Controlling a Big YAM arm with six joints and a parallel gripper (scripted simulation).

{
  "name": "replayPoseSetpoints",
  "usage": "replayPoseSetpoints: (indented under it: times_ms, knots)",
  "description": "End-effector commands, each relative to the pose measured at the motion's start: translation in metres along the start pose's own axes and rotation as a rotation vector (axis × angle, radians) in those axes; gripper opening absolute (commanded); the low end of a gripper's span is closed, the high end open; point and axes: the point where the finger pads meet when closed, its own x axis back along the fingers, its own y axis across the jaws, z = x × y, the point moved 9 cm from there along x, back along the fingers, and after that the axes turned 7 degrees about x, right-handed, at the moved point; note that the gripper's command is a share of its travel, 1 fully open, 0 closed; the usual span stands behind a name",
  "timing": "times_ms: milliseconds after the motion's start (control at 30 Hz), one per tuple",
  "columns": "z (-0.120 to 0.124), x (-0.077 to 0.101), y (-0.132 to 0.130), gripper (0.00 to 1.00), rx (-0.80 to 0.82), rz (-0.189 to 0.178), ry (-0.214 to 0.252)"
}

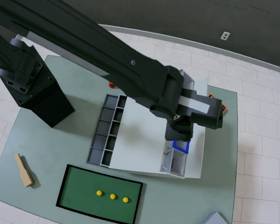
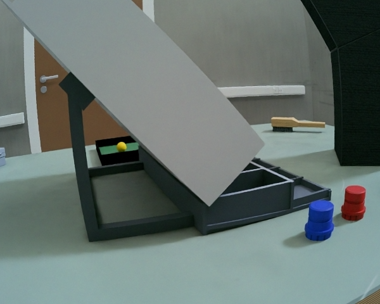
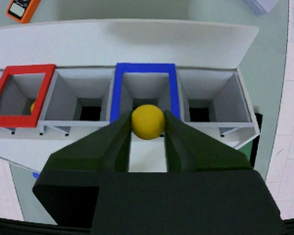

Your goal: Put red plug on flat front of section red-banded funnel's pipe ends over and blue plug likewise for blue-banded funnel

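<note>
My gripper (image 3: 147,117) is shut on a yellow marble (image 3: 148,121) and holds it over the near rim of the blue-banded funnel (image 3: 146,90). The red-banded funnel (image 3: 21,94) is two funnels to the left in the wrist view, with a yellow spot showing low inside it. From above, the arm hides most of the funnel row; a corner of the blue band (image 1: 179,148) shows. The blue plug (image 2: 319,220) and red plug (image 2: 353,202) stand upright on the table beside the dark sectioned tray (image 1: 109,129). Three marbles (image 1: 112,196) lie in the green tray (image 1: 99,193).
A sloping white cover (image 1: 140,137) hides the pipes. The arm's black base (image 1: 36,91) stands at the left. A wooden brush (image 1: 24,170) lies at the table's left edge. An orange device (image 3: 23,8) lies beyond the funnels.
</note>
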Motion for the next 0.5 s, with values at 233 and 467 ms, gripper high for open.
replayPoseSetpoints:
  times_ms: [233,467]
  knots:
    - [-0.0174,0.0028,-0.0030,0.00,-0.017,-0.003,-0.056]
    - [-0.0219,0.0031,-0.0035,0.00,-0.012,-0.005,-0.044]
